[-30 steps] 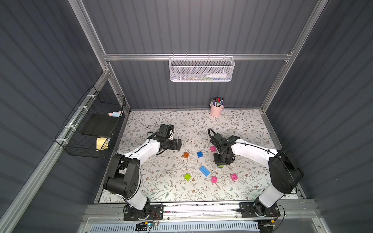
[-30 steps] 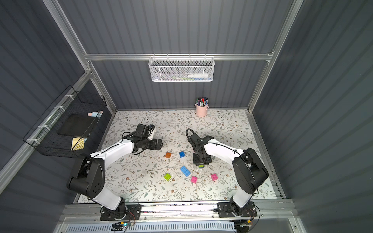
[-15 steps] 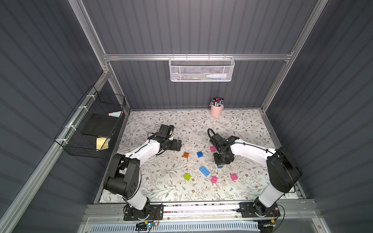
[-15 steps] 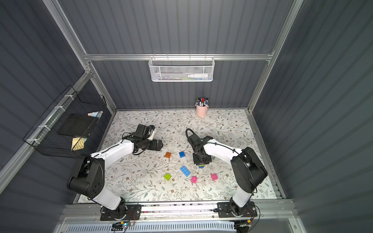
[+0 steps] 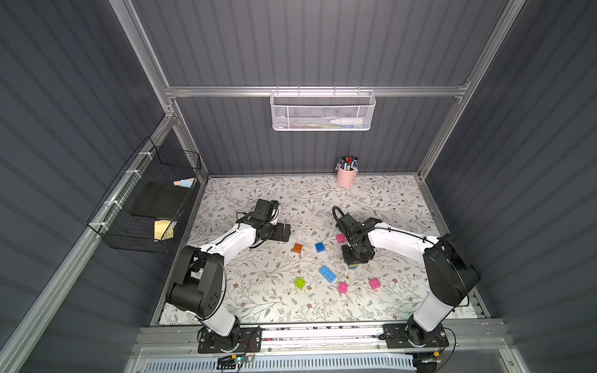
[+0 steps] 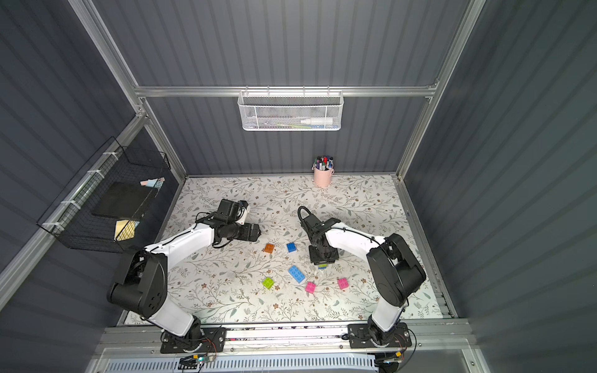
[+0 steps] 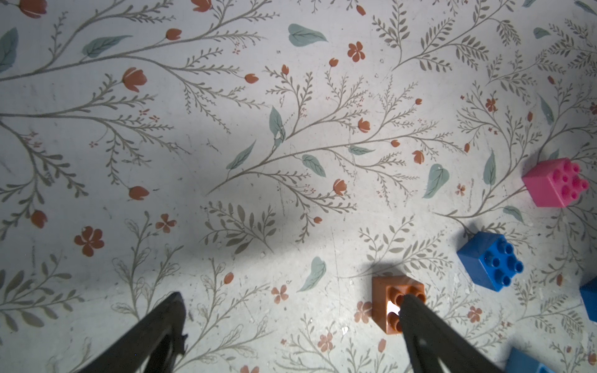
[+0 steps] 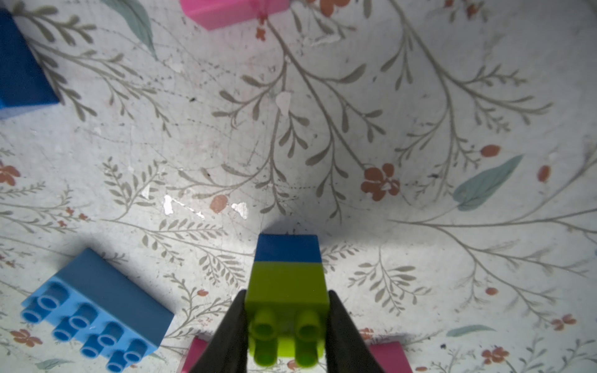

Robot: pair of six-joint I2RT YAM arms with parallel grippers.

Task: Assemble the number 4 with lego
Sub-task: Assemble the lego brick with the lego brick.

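At right end effector (image 8: 287, 295): green-blue stack (image 8: 287, 277) gripped, maybe off table (image 8: 420, 97). Just beside, leftward: long light-blue brick (image 8: 93, 310), axis diagonal. Farther off: left end effector (image 7: 290, 297), gaping, empty.

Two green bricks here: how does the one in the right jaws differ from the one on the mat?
The gripped green brick is clamped in the right gripper's jaws; the loose green brick lies free on the mat. The gripped one has a blue brick joined to it; the loose one stands alone. Both are lime green and studded.
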